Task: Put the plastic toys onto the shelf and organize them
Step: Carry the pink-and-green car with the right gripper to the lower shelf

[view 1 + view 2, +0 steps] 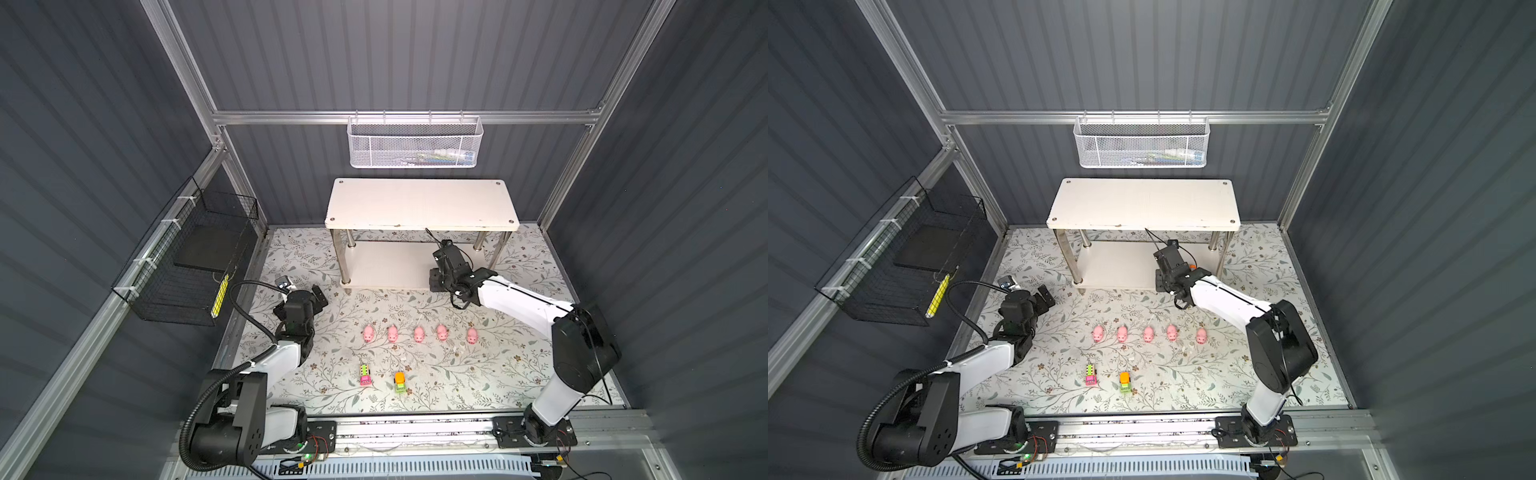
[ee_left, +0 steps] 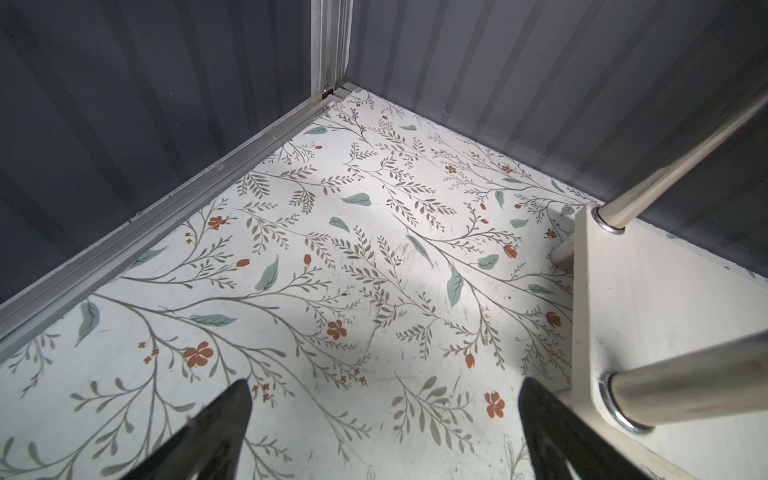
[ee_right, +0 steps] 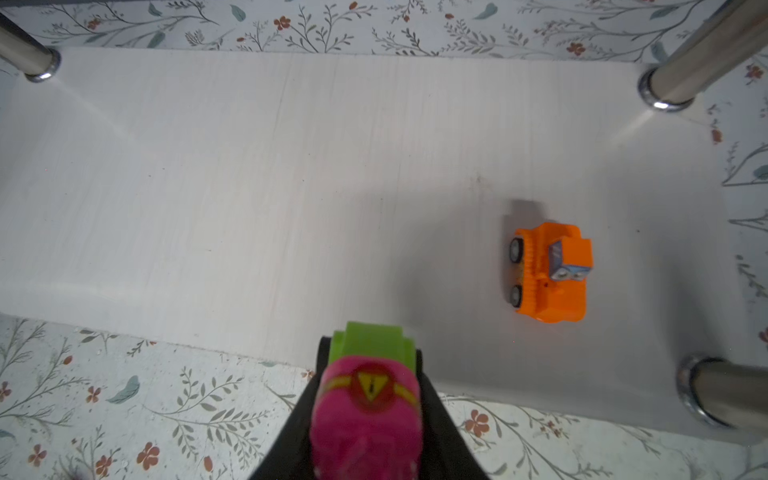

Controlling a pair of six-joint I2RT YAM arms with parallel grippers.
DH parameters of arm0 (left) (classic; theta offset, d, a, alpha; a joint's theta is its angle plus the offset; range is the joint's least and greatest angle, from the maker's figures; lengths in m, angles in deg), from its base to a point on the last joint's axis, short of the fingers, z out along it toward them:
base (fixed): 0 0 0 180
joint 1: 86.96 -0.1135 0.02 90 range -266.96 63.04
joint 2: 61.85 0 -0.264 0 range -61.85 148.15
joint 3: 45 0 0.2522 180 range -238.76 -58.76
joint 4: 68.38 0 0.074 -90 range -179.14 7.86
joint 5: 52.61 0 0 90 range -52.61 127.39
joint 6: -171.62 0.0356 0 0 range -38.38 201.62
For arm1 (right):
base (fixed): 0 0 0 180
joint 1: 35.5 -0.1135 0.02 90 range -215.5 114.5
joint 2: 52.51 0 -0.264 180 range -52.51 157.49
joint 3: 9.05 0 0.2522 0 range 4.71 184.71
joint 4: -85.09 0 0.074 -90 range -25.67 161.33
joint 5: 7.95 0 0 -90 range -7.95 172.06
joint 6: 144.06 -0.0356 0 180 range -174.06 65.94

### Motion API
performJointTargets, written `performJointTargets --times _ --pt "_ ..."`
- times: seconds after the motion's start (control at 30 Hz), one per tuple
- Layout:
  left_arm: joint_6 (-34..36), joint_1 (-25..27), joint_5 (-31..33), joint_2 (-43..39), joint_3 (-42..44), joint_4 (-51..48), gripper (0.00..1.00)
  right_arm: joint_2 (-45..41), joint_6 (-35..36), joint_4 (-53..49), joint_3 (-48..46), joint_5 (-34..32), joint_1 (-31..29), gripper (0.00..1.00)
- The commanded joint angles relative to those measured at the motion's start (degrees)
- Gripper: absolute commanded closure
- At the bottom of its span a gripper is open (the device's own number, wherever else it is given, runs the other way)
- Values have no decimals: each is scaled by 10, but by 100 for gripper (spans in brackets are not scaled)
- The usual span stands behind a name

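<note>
The shelf (image 1: 422, 203) stands at the back of the floral mat, its top board bare. My right gripper (image 3: 370, 365) is shut on a pink and green toy vehicle (image 3: 368, 399), held at the front edge of the lower board (image 3: 291, 166). An orange vehicle (image 3: 548, 272) sits on that board nearer the right posts. Several pink pigs (image 1: 419, 334) stand in a row on the mat, and in front of them are two more vehicles (image 1: 365, 375) (image 1: 400, 382). My left gripper (image 1: 318, 297) (image 2: 384, 436) hangs open and empty over the mat, left of the shelf.
A white mesh basket (image 1: 415, 143) hangs on the back wall above the shelf. A black wire basket (image 1: 187, 266) is fixed to the left wall. Shiny metal posts (image 3: 681, 70) stand at the shelf's corners. The arms' base rail (image 1: 415, 428) runs along the front.
</note>
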Motion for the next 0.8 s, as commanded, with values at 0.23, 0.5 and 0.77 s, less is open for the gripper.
performJointTargets --times 0.23,0.5,0.77 --pt "8 3 2 3 -12 -7 0 42 -4 24 30 9 25 67" --pt "9 3 3 1 -12 -9 0 64 -2 30 49 15 35 67" --pt "9 3 5 -3 -11 -11 0 88 -2 33 67 17 40 66"
